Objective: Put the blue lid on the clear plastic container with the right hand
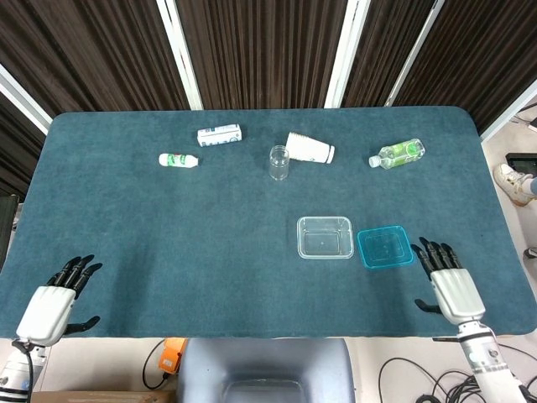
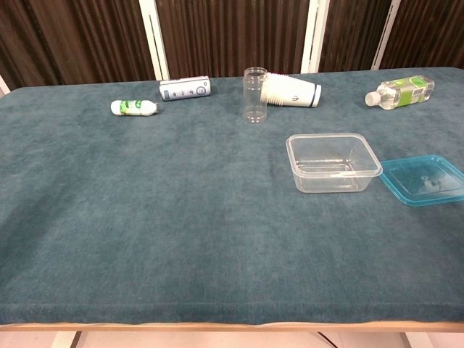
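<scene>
1. Nothing of the task was judged done: the lid (image 1: 385, 247) was seen lying flat on the worktop (image 1: 168, 252), just beside the container (image 1: 325, 237) on its right, apparently touching or nearly so
2. The right hand (image 1: 445, 280) was seen near the worktop's front edge, just to the right of the lid and apart from it, fingers spread and nothing held
3. The left hand (image 1: 59, 295) was seen at the front left corner, well apart from everything, fingers likewise spread and empty
4. Reaching, grasping the lid, carrying it over the container and setting it down were all judged still to be done
5. The container was seen upright, open at the top and apparently empty; only faint marks on its floor could be made out in the chest view
6. A clear tumbler (image 1: 278, 163) was seen standing upright at the back, seemingly empty
7. A paper cup stack (image 1: 310, 149) was seen lying on its side just beside the tumbler
8. A green-labelled bottle (image 1: 398, 154), a small bottle (image 1: 178, 159) and a white can (image 1: 219, 134) were seen lying on their sides; their contents could not be told
</scene>
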Motion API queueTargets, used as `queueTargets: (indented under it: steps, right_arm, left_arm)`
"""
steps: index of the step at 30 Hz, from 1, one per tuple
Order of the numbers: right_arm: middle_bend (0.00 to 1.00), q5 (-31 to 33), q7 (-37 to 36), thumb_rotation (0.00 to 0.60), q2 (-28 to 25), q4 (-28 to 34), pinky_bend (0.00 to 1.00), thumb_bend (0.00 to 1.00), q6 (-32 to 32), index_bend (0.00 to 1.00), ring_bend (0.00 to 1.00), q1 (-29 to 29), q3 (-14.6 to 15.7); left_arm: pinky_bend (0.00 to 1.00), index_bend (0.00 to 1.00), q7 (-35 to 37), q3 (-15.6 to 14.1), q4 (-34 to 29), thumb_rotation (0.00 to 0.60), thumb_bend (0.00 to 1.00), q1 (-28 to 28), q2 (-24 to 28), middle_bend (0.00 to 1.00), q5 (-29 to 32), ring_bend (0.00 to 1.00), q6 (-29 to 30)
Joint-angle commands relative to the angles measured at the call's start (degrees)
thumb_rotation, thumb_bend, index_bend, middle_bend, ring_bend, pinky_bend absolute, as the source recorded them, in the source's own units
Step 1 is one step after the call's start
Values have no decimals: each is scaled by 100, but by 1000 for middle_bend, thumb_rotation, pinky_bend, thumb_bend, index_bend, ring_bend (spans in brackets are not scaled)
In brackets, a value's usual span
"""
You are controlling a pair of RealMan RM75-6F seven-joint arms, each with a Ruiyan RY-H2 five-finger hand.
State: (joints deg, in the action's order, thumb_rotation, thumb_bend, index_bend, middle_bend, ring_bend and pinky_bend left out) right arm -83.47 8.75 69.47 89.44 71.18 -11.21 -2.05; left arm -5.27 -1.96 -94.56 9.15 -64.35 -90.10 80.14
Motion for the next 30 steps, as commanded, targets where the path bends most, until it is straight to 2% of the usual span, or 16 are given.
queueTargets:
  steps: [1,6,12,20,30]
  right_arm:
    - [0,373,-75,600,-209,18,3,285,-897,0,0,-539,-211]
    - [0,529,-164,600,-365,-133,1,287,-1851,0,0,-1146,-311]
    - [0,659,-303,600,-311,-475,1,288,-2604,0,0,-1641,-327]
    - [0,818,-53,600,-87,-994,1,288,-2991,0,0,-2001,-276]
    - [0,1360,446,600,259,-1461,1,288,-3389,0,0,-2345,-230]
  left_arm:
    - [288,169,15,-5,-13,600,478,-33,22,73,-7,69,47]
    - [288,169,38,-11,-33,600,478,-71,50,73,-29,70,106]
    - [288,169,83,-14,-37,600,478,-75,74,73,-12,70,76]
    - [288,169,103,-2,-47,600,478,-76,88,72,21,70,46]
    - [289,169,103,2,-54,600,479,-62,92,73,38,70,-9]
